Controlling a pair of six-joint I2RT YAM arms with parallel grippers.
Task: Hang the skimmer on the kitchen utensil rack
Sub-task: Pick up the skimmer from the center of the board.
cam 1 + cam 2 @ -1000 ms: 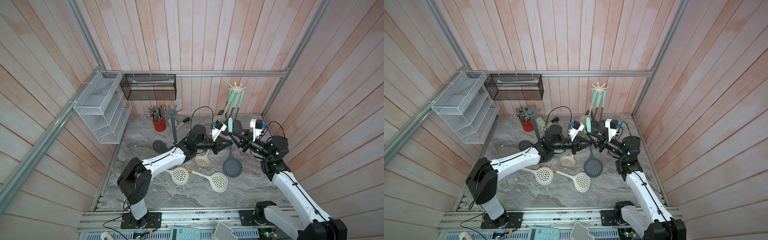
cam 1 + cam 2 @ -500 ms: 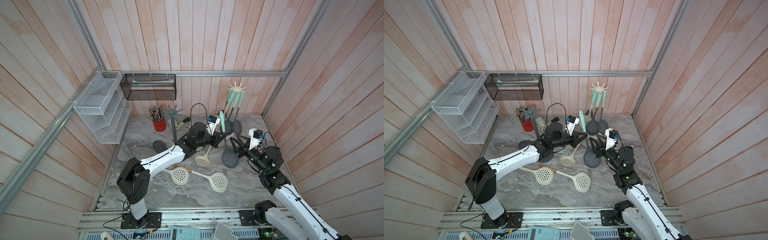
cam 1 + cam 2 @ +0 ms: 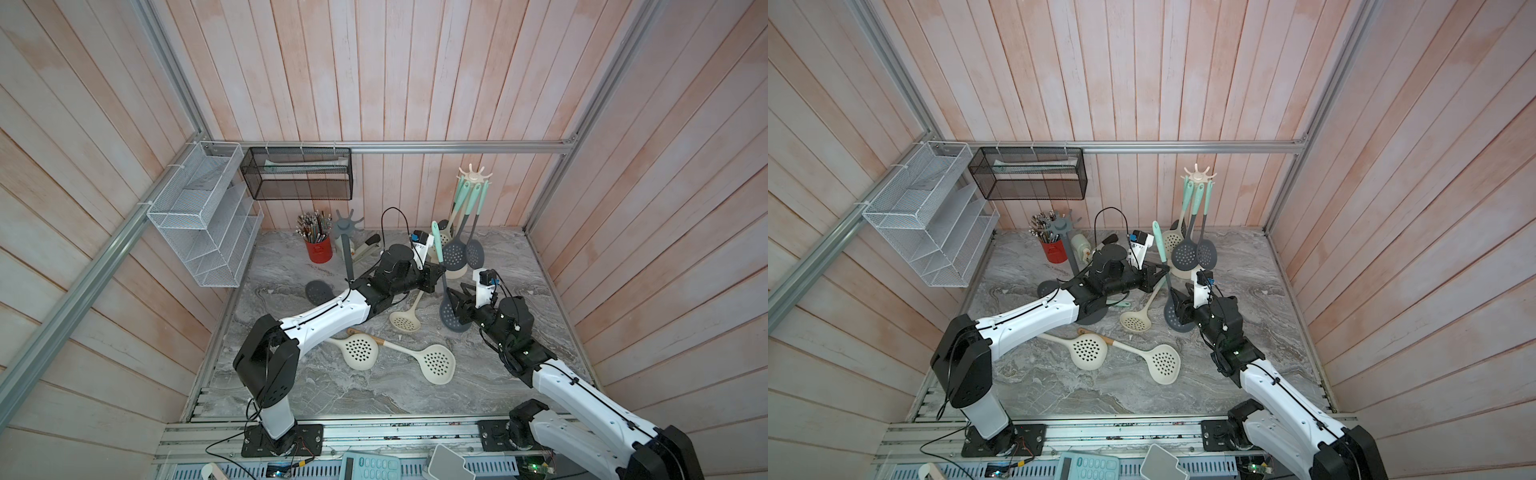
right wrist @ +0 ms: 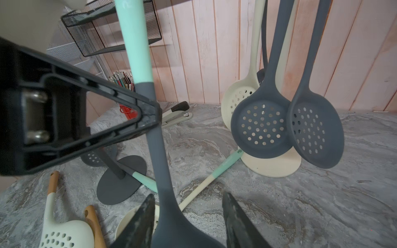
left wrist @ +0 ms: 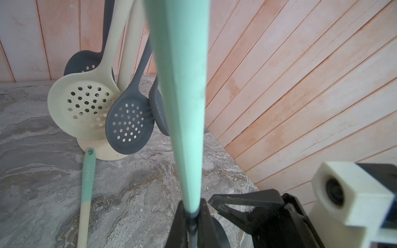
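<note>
A dark grey skimmer [image 3: 451,318] with a mint handle [image 5: 182,85] stands nearly upright, head down by the tabletop. My left gripper [image 3: 439,272] is shut on its shaft where mint meets grey, as the left wrist view shows [image 5: 192,212]. My right gripper [image 3: 459,301] is open low down, with the skimmer's neck [image 4: 159,150] passing between its fingers [image 4: 141,219], close to one of them. The cream utensil rack [image 3: 473,176] stands just behind, by the back wall, with several skimmers [image 3: 455,253] hanging on it; it also shows in a top view [image 3: 1198,176].
Three cream skimmers [image 3: 359,351] [image 3: 436,363] [image 3: 405,320] lie on the marble table. A grey rack [image 3: 348,226] stands back left beside a red pencil cup [image 3: 318,251] and a stapler [image 3: 368,245]. Black [image 3: 297,174] and white [image 3: 203,216] wire baskets hang on the walls.
My right arm has dropped and pulled back from the skimmer's handle, so its gripper now sits by the head. The left gripper has swung the skimmer more upright, toward the cream rack.
</note>
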